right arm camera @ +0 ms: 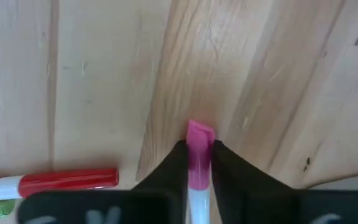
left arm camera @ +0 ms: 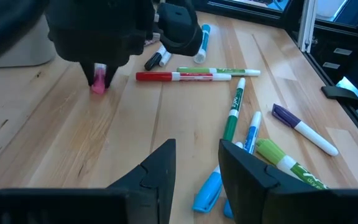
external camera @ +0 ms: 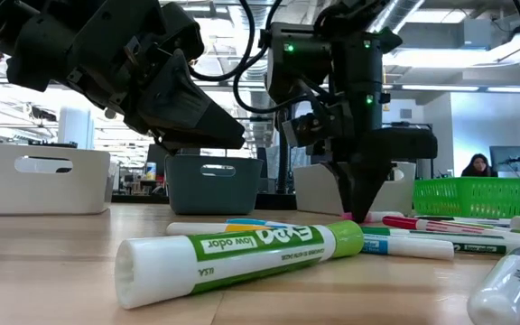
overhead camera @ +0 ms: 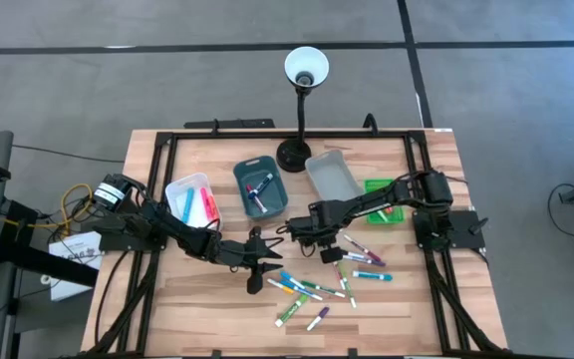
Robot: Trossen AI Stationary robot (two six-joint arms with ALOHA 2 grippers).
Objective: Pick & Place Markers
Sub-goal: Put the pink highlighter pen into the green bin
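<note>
Several markers (overhead camera: 322, 284) lie loose on the wooden table near its front middle: red (left arm camera: 182, 76), green, blue and purple ones. My right gripper (right arm camera: 199, 167) points straight down at the far edge of this scatter and is shut on a pink marker (left arm camera: 98, 85). My left gripper (left arm camera: 197, 168) hovers open just left of the scatter (overhead camera: 263, 259), slanting down, with nothing between its fingers. My right gripper pinches the pink marker between its two fingers (right arm camera: 174, 163), just behind its pink cap end (right arm camera: 199, 138). The fingers come from above, pointing down, and lie across the marker. The cap end juts out past the fingertips, down at the table top (left arm camera: 98, 87).
A white bin (overhead camera: 192, 199) holding pink and blue markers, a teal bin (overhead camera: 259, 187), a grey bin (overhead camera: 332, 175) and a green basket (overhead camera: 382, 201) stand in a row at the back. A black desk lamp (overhead camera: 302, 100) rises behind them. A person sits far off in the room.
</note>
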